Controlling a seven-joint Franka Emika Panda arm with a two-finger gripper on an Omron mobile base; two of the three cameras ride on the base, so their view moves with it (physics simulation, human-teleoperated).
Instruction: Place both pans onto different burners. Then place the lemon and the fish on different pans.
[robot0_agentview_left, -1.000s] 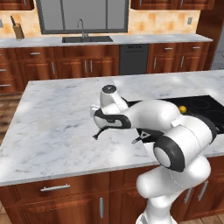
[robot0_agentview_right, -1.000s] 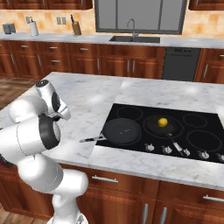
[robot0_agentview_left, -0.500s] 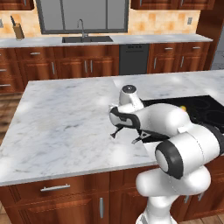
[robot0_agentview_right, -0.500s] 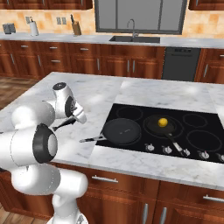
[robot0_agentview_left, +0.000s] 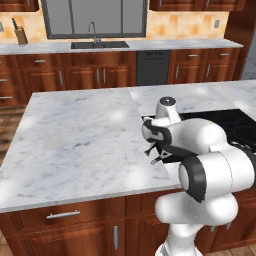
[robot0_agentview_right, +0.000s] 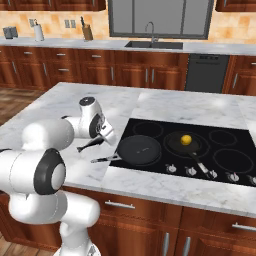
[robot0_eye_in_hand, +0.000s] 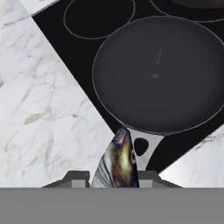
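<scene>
Two black pans rest on the cooktop (robot0_agentview_right: 160, 130). The nearer, empty pan (robot0_agentview_right: 139, 150) sits on the front left burner, its handle (robot0_agentview_right: 101, 159) pointing left over the marble. The other pan (robot0_agentview_right: 187, 145) sits on the middle burner with the yellow lemon (robot0_agentview_right: 186, 139) inside it. My gripper (robot0_agentview_right: 91, 145) hangs above the counter just left of the empty pan, shut on the dark fish (robot0_eye_in_hand: 117, 161). In the hand view the fish points at the empty pan (robot0_eye_in_hand: 157, 74) and its handle (robot0_eye_in_hand: 145, 148). From the left base view, my gripper (robot0_agentview_left: 152, 150) is at the cooktop's left edge.
Free burner rings (robot0_agentview_right: 223, 137) lie at the back left, back right and front right of the cooktop. Silver knobs (robot0_agentview_right: 200, 172) line its front edge. Open marble island counter (robot0_agentview_right: 70, 100) spreads to the left. A sink (robot0_agentview_right: 152, 44) is on the far counter.
The arm has swung right across the island toward the cooktop, carrying the fish. The pans and the lemon have stayed in place.
</scene>
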